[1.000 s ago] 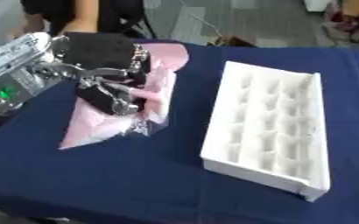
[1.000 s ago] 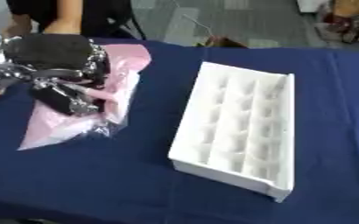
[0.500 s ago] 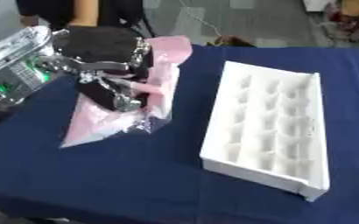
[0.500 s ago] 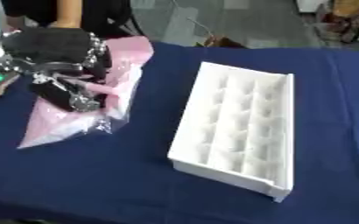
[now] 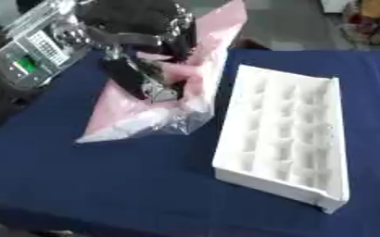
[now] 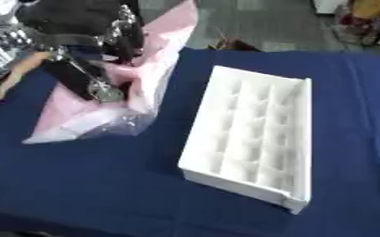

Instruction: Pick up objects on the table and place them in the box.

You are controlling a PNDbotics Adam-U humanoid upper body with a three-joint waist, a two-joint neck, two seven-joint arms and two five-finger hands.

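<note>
My left hand (image 5: pixel 138 44), black with silver joints, is at the upper left with its fingers curled round a pink plastic bag (image 5: pixel 195 65). The bag hangs from the hand; its clear, crinkled lower end (image 5: pixel 136 125) trails down to the blue cloth. To the right lies the white box (image 5: pixel 284 134), a long tray split into several small compartments, all bare. The bag's right side hangs close to the box's left wall (image 6: pixel 203 125). My right hand shows in neither view.
The table (image 5: pixel 104 185) is covered in dark blue cloth. My silver left forearm with a green-lit panel (image 5: pixel 29 55) comes in from the upper left. Floor and some clutter (image 6: pixel 364 18) lie beyond the far edge.
My left hand has risen and moved slightly right toward the box, drawing the pink bag up with it. The box has stayed put.
</note>
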